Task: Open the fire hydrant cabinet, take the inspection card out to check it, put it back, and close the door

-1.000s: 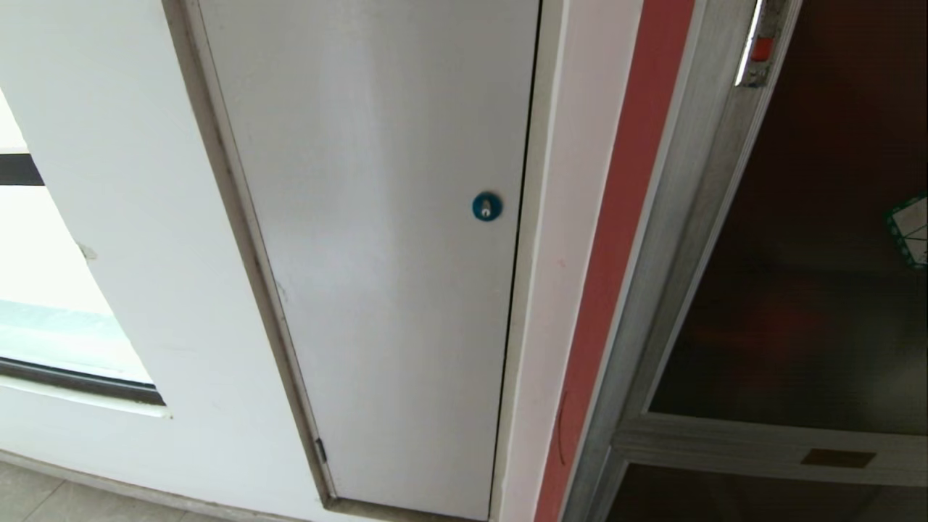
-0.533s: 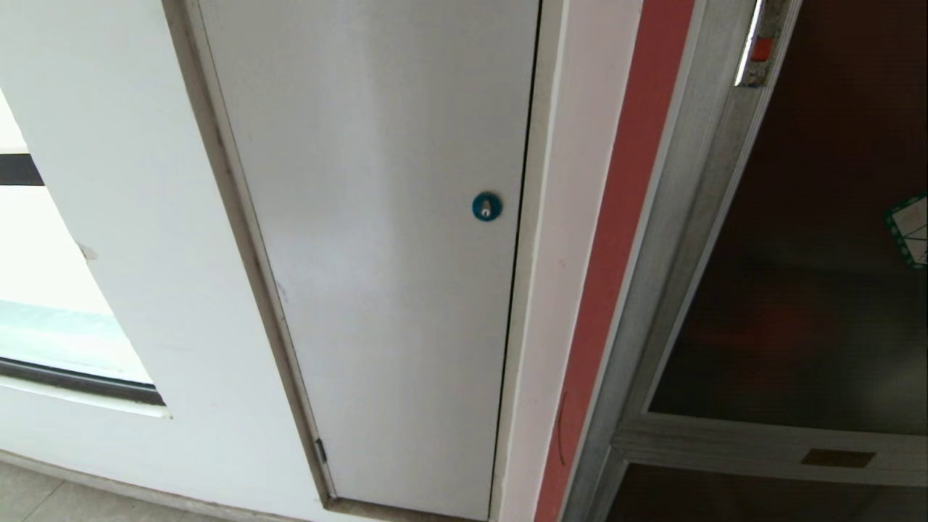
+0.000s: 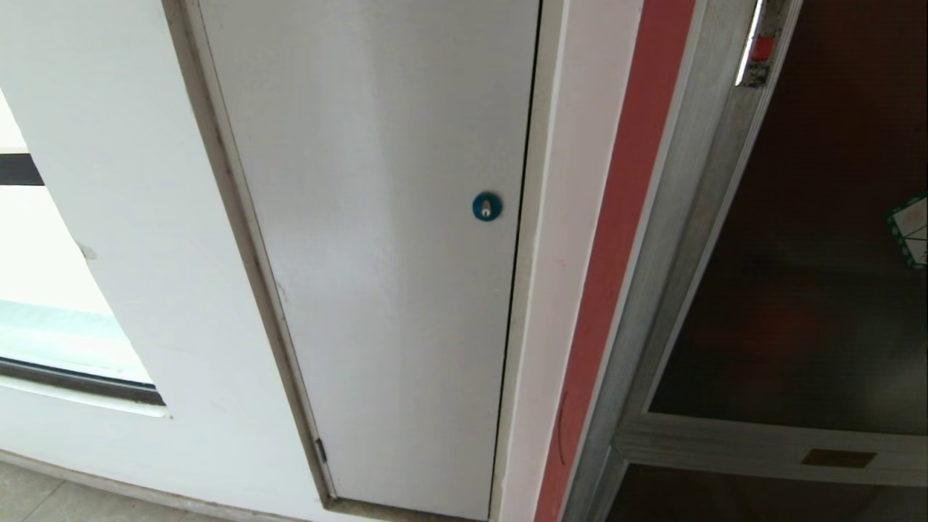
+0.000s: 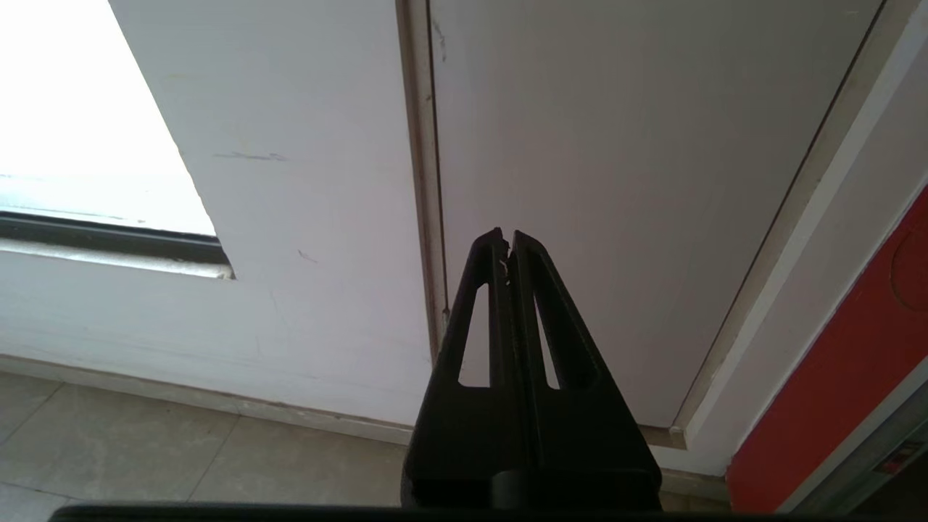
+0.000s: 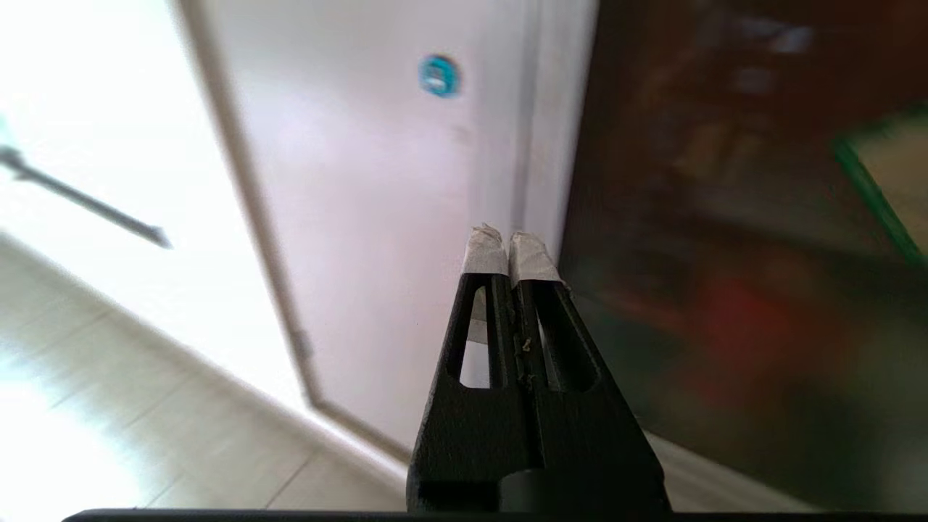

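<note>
1. Right hand (image 5: 511,246): tape-tipped fingers pressed together, holding nothing, raised before the seam between panel and cabinet; absent from the head view.
2. Left hand (image 4: 506,243): black fingers closed tight, empty, aimed low at the panel's bottom edge above the tiled floor (image 4: 145,449).
3. Grey-white panel (image 3: 377,254): closed, with a round blue lock (image 3: 486,206) near its right edge.
4. Red wall strip (image 3: 616,239): between panel and cabinet.
5. Fire hydrant cabinet (image 3: 674,239): brushed metal frame at far right.
6. Door (image 3: 812,290): dark glass, closed; orange-red latch button (image 3: 760,48) at the top.
</note>
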### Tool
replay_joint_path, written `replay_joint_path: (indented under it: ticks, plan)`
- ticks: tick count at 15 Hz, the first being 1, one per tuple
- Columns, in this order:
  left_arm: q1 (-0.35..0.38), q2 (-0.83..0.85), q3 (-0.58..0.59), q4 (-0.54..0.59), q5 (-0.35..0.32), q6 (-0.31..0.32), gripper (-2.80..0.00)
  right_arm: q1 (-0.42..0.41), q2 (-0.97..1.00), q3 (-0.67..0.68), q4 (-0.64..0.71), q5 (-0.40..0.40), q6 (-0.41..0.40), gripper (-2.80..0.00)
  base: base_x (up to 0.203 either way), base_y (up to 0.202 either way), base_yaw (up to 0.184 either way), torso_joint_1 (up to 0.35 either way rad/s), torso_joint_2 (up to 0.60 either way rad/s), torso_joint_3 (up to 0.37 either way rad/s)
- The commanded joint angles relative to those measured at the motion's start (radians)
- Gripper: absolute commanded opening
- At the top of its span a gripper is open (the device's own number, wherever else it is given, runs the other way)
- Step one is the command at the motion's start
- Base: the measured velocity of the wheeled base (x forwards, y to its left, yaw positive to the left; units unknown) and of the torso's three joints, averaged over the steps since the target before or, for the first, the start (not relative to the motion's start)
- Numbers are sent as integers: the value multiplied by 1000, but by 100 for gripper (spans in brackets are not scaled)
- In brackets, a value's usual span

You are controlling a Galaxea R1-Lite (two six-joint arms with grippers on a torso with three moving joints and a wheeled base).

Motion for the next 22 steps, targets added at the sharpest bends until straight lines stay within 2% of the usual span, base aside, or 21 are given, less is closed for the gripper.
replay_joint_path:
  ticks: [1,5,7,9,11,14,16,19,22]
  plan:
    - [1,1,5,0,1,1,-280,0,166,-170,64,46,1,-280,0,0,0,0,0,0]
    - [2,0,5,0,0,-1,-280,48,328,-434,238,114,10,-280,0,0,0,0,0,0]
    - [2,1,5,0,0,0,-280,106,400,-516,263,124,62,-280,0,0,0,0,0,0]
    - [0,1,5,0,0,0,-280,123,455,-556,253,119,98,-280,0,0,0,0,0,0]
    - [0,1,5,0,1,1,-280,146,477,-558,209,83,117,-280,0,0,0,0,0,0]
    - [0,0,5,0,0,1,-280,229,477,-495,144,-23,111,-280,0,0,0,0,0,0]
    - [0,1,5,0,1,1,-280,282,471,-396,30,-98,40,-280,0,0,0,0,0,0]
    - [0,0,5,0,0,1,-280,319,494,-284,-203,-218,-56,-280,0,0,0,0,0,0]
    - [2,1,5,0,0,1,-280,324,510,-267,-265,-236,-85,-280,0,0,0,0,0,0]
